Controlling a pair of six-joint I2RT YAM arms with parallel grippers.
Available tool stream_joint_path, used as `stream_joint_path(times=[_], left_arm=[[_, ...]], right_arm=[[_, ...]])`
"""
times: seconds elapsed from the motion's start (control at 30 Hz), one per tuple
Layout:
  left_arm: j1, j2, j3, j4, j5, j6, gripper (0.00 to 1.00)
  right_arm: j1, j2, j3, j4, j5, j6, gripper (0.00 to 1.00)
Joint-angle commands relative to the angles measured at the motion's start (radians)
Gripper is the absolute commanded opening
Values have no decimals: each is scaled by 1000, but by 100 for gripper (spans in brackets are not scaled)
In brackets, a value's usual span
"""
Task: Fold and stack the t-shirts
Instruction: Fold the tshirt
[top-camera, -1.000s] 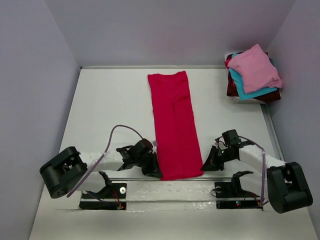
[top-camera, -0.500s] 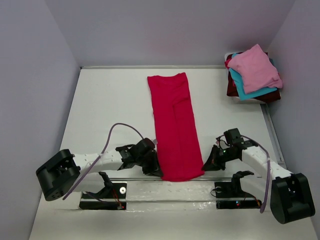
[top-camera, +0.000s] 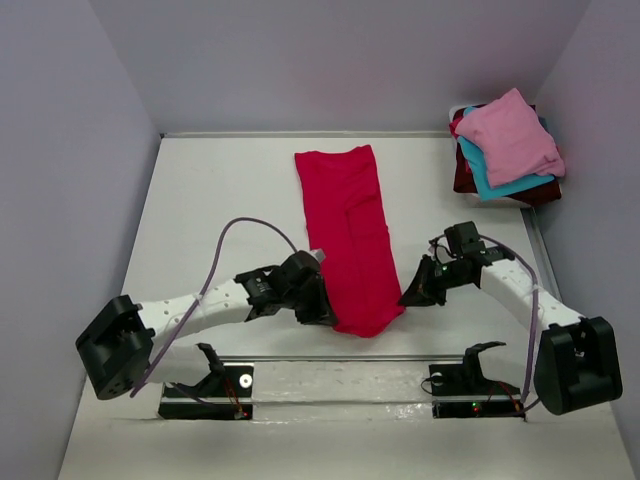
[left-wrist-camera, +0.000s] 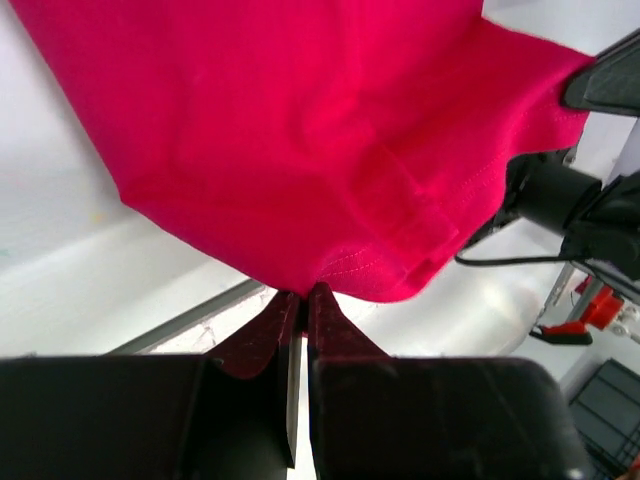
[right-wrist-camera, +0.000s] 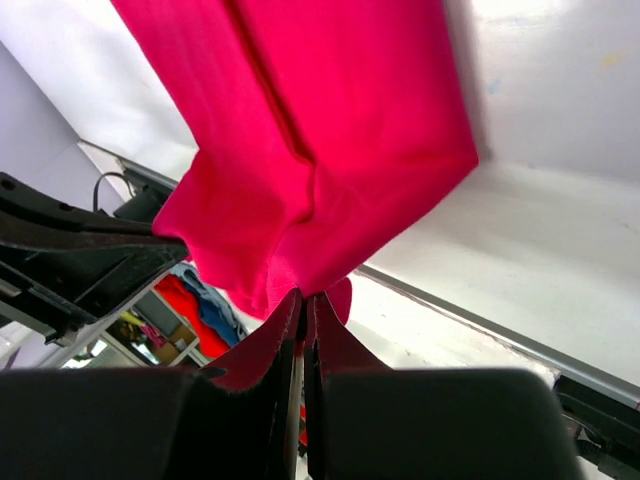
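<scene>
1. The left gripper (top-camera: 322, 312) is pinching the near-left corner of the red t-shirt (top-camera: 348, 235). Its jaws are pressing together with the stitched hem sitting right at the tips in the left wrist view.
2. The right gripper (top-camera: 410, 295) is clamping shut on the near-right corner of the same shirt, and a small fold of red cloth is bunching at its tips.
3. The shirt is lying as a long narrow strip, running away from both sets of jaws toward the far wall. Its near end is sagging between the two grippers, and its far end is resting flat.
4. From above, the gripper bodies are covering the pinched corners, so the grip itself is showing only in the wrist views.
5. A pile is sitting well beyond the right jaws, off to their right and apart from the red shirt. The pink t-shirt (top-camera: 510, 135) is lying on top, the teal t-shirt (top-camera: 490, 182) under it, and the maroon t-shirt (top-camera: 464, 178) is lowest.
6. A purple cable (top-camera: 245, 228) is looping over the left arm, behind the left jaws.
7. The white table (top-camera: 220, 200) is carrying everything, and a metal rail (top-camera: 330, 357) is running across just nearer than both jaws.
8. Pale lilac walls (top-camera: 340, 60) are closing in the far side and both flanks.
</scene>
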Motion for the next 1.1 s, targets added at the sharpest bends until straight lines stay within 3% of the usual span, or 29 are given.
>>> stream_joint_path(times=[0.0,0.47,0.67,1.07], left_arm=[[65,7,99,-73,-57,83,6],[306,191,352,-144,-55,301,6],[368,314,485,-145,-51,367,6],[487,481,607,-133,-40,432,6]], right_arm=[[4,58,110,30,25,-6,7],[4,339,431,56,69,-26,7],[4,512,601,50,88,-34,7],[4,779,893,15,129,-52,7]])
